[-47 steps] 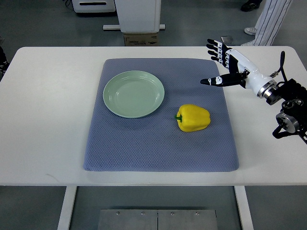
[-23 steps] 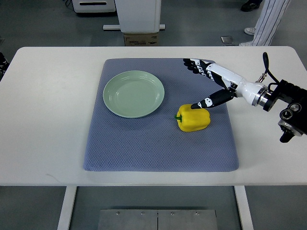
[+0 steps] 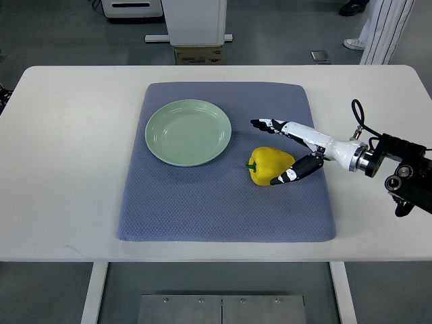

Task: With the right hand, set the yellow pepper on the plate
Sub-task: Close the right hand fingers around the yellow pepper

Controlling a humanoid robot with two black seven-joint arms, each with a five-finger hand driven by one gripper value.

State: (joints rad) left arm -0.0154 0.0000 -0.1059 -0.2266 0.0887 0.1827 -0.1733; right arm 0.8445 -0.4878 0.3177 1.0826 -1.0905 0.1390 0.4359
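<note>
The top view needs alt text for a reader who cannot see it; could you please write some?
A robot's right hand, fingers spread, straddles a yellow pepper lying on a grey mat on a white table. An empty green plate sits on the mat to the pepper's left.

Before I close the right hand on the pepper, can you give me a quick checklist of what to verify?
1. Right hand around the pepper: ok, fingers on the far side, thumb on the near side.
2. Hand open: ok, fingers spread, nothing held.
3. Fingers touching the pepper: cannot tell from this steep view.
4. Plate free to receive it: ok, nothing on it.
5. Path from pepper to plate: ok, only bare mat between them.
6. Pepper stem: ok, points toward the plate, away from the hand.
</note>
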